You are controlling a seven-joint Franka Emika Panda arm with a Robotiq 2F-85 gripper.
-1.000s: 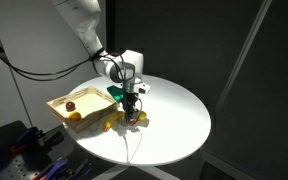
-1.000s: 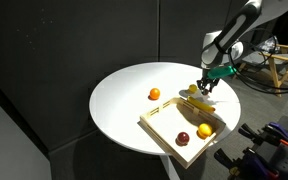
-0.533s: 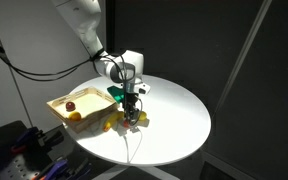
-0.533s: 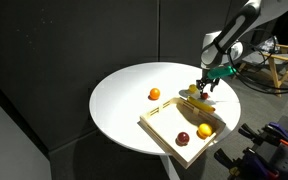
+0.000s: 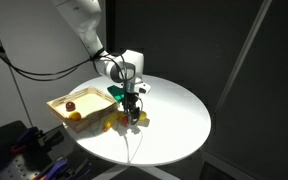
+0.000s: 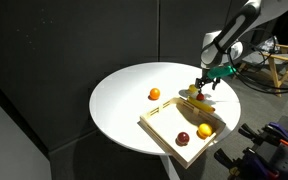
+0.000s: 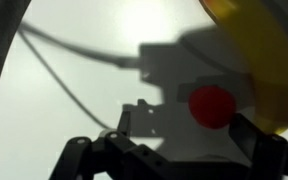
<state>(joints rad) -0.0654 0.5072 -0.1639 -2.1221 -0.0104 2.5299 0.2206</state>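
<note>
Gripper (image 7: pixel 174 140) open, jaws wide apart in the wrist view with nothing clamped between them. It points straight down, low over the table (image 5: pixel 174 110), fingertips just above the surface in both exterior views (image 5: pixel 132 114) (image 6: pixel 202 92). Directly ahead of the jaws in the wrist view sits a small red ball (image 7: pixel 212 106), touching or just beside a big blurred yellow fruit (image 7: pixel 259 55) at the upper right; cannot tell if the fingers touch either one. In both exterior views the yellow fruit (image 5: pixel 114 124) (image 6: pixel 191 98) lies on the table right under the gripper, between it and the near edge of the wooden tray (image 5: pixel 56 101) (image 6: pixel 162 124). The red ball is small but visible there. An orange (image 5: pixel 142 119) (image 6: pixel 155 94) is on the table well apart from the gripper, close to the tray. The tray hangs partly over the table rim and holds a dark red fruit (image 5: pixel 71 106) (image 6: pixel 183 138) and a yellow-orange fruit (image 5: pixel 75 116) (image 6: pixel 204 130), near each other. The arm (image 5: pixel 84 25) comes down from above the tray side.
</note>
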